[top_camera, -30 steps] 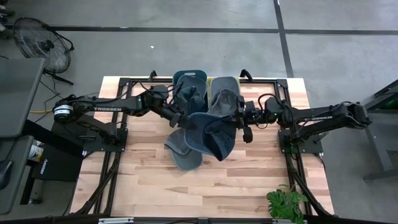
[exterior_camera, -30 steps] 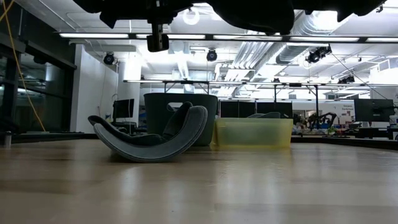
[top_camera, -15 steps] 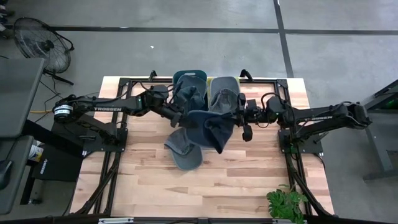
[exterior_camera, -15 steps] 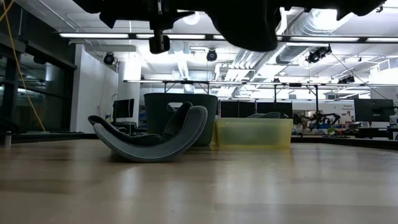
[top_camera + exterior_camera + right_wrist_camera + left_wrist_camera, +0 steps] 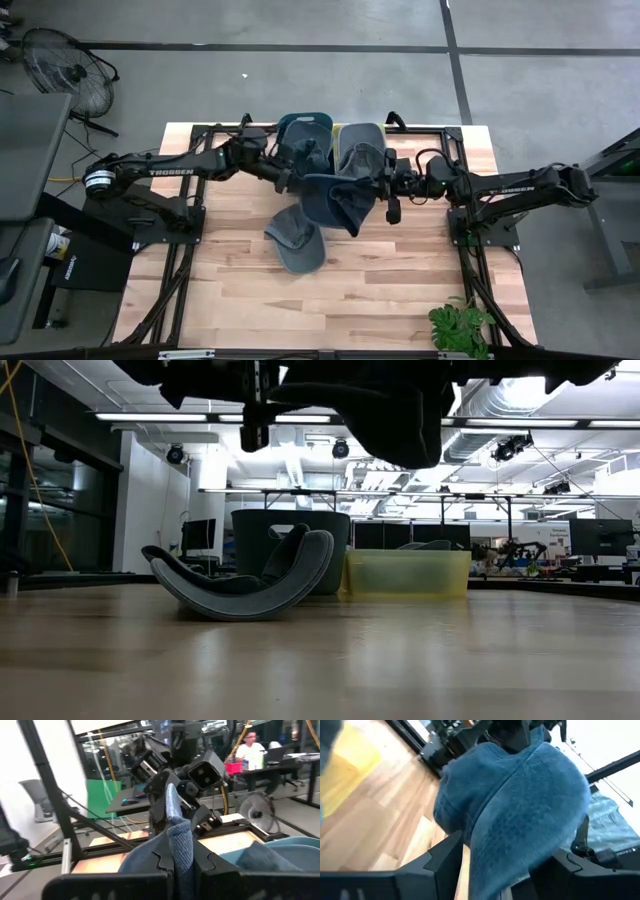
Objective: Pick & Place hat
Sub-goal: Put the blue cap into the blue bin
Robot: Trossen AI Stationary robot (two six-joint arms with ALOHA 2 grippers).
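A blue hat [image 5: 335, 200] hangs in the air above the table's middle, with my right gripper [image 5: 375, 190] shut on its right side. My left gripper [image 5: 290, 181] stands open at the hat's left edge. In the left wrist view its two fingers [image 5: 445, 862] stand wide apart with the hat's cloth [image 5: 515, 820] between them. A second, grey-blue hat [image 5: 295, 245] lies on the wooden table [image 5: 230, 290] below, resting on its curved underside [image 5: 240, 605]. My left gripper has the hat's edge between its open fingers; whether they touch it I cannot tell. My right gripper pinches a fold of the hat's cloth [image 5: 178, 837] between its two fingers, coming level from the table's right side. The hat [image 5: 400, 430] hangs below the fingers, clear of the table.
A dark teal bin [image 5: 305, 130] and a yellow-green bin [image 5: 362, 145], both holding hats, stand side by side at the far edge. A green plant [image 5: 458, 325] sits at the near right corner. The near half of the table shows bare wood.
My left gripper has opened, let go of the hat and drawn back a little toward the far left. The hat's freed left part has sagged and now hangs lower from my right gripper, which has drawn it slightly toward the far edge.
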